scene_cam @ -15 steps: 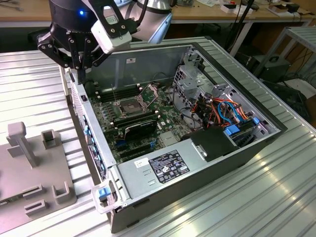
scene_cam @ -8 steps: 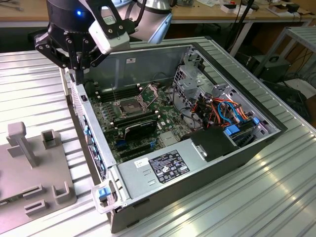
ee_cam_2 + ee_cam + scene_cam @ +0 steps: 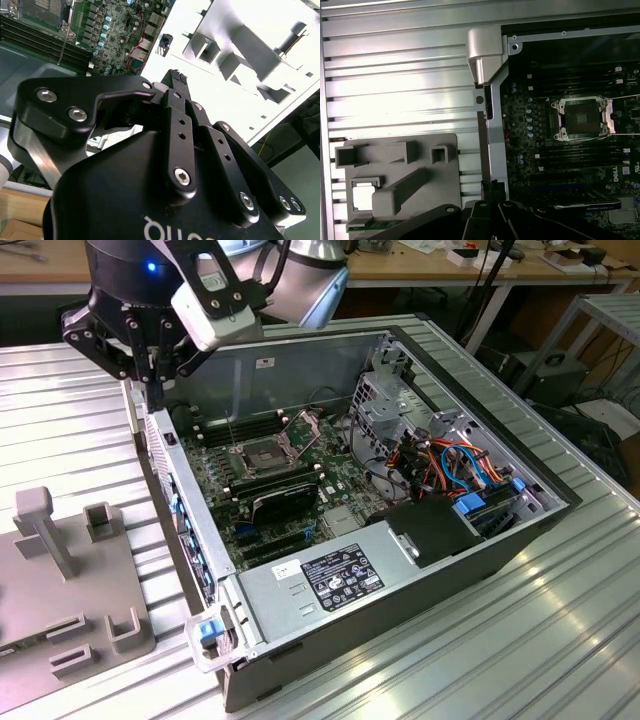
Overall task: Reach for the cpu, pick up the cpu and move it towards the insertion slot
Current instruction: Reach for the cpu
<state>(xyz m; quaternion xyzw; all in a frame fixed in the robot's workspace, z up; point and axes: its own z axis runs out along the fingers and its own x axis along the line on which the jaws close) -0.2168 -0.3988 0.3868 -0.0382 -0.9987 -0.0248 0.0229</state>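
Ribbed metal table (image 3: pixel 395 75), cpu (image 3: pixel 362 196) apparently flat, face up, in grey fixture (image 3: pixel 445 192)

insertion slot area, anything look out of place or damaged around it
Nothing stands out. The insertion slot is open and empty, its hinged plate lifted, with no visible damage. The cpu lies in a recess of the grey fixture, and the gripper hangs over the edge of the case.
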